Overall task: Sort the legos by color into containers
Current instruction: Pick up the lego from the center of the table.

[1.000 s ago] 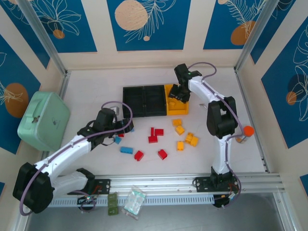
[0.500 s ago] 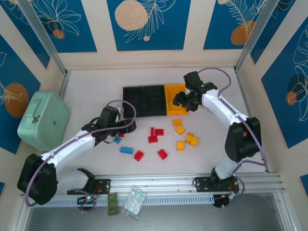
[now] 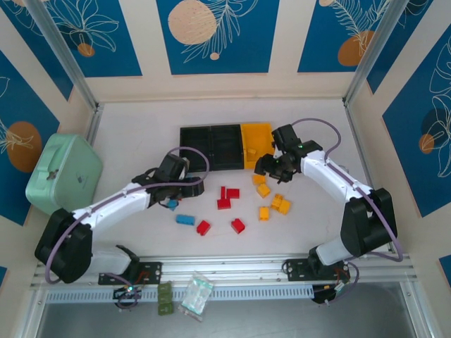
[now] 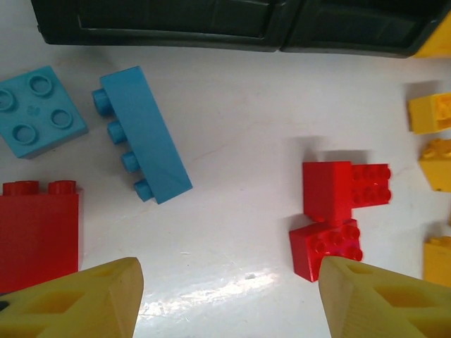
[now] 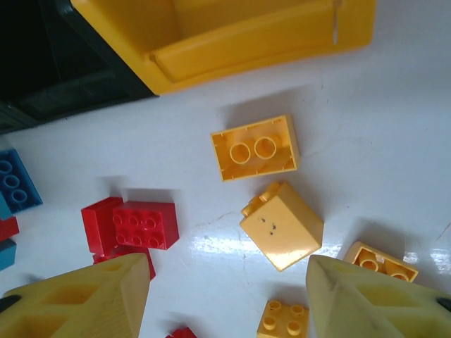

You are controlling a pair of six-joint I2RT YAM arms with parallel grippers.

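1. The yellow legos (image 5: 255,148) lie loose on the table (image 4: 232,127), just beside the yellow bin (image 5: 232,42). The red legos (image 4: 337,211) and blue legos (image 4: 144,134) lie near the black bins (image 3: 211,148).
2. My right pincer (image 5: 225,271) has swung back from over the yellow bin. It hangs wide and empty above the yellow legos, so I judge another pick comes next.
3. My left pincer (image 4: 229,271) has slid right, also wide and empty.

1. A mint-green lidded plastic case (image 3: 63,176) sits at the left edge of the white worktop (image 3: 141,127).
2. A clear plastic packet (image 3: 196,296) and a small green board (image 3: 165,297) lie side by side beyond the near edge.
3. Blue leaf-patterned wall panels (image 3: 211,35) stand behind the far edge.
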